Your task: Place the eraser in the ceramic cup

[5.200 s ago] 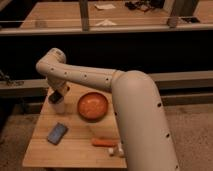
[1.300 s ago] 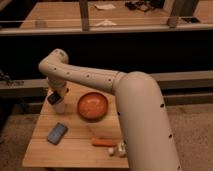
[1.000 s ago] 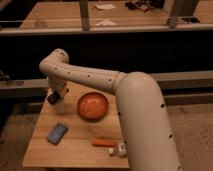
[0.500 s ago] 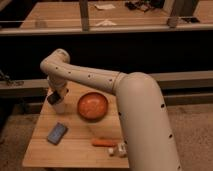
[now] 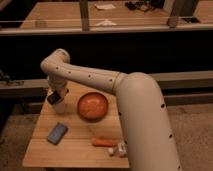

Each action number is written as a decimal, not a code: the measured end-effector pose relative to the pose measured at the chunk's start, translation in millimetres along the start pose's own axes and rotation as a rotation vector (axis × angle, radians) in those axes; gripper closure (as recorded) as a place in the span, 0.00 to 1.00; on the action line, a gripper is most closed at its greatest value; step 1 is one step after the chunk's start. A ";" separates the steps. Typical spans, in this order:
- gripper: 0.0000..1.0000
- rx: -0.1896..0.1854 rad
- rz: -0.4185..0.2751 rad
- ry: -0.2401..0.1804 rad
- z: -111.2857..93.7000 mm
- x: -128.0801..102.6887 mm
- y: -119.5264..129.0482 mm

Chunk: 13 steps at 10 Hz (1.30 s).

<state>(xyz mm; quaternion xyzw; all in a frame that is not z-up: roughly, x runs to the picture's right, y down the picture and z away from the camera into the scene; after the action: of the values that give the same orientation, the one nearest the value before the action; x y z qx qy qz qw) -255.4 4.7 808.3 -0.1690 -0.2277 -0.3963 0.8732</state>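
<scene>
My gripper (image 5: 54, 97) hangs at the left end of the wooden table (image 5: 75, 152), right over the small whitish ceramic cup (image 5: 59, 105) and touching or almost touching its rim. A small dark block shows at the gripper's tip; I cannot tell whether it is the eraser or part of the gripper. A blue-grey flat rectangular piece (image 5: 57, 133) lies on the table in front of the cup, apart from the gripper. The inside of the cup is hidden.
A wide orange-red bowl (image 5: 92, 105) stands just right of the cup. An orange stick-like object (image 5: 104, 142) and a small white thing (image 5: 119, 149) lie near the front edge. My arm (image 5: 140, 115) covers the table's right side. A dark gap and a rail lie behind.
The arm has shifted only very slightly to the right. The gripper stays over the cup, and the things on the table have not moved.
</scene>
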 end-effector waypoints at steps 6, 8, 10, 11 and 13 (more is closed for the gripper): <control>0.37 0.009 0.004 -0.005 0.1 0.1 -2.4; 0.37 0.013 0.006 -0.007 0.6 -0.5 -3.4; 0.34 0.016 0.008 -0.005 0.1 -0.1 -4.5; 0.30 0.016 0.008 -0.004 -0.7 -0.4 -4.9; 0.29 0.018 0.008 -0.003 -1.7 -1.3 -5.9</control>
<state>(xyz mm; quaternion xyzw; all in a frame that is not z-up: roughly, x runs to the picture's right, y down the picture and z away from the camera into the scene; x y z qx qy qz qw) -260.3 0.9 806.8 -0.1625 -0.2319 -0.3905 0.8760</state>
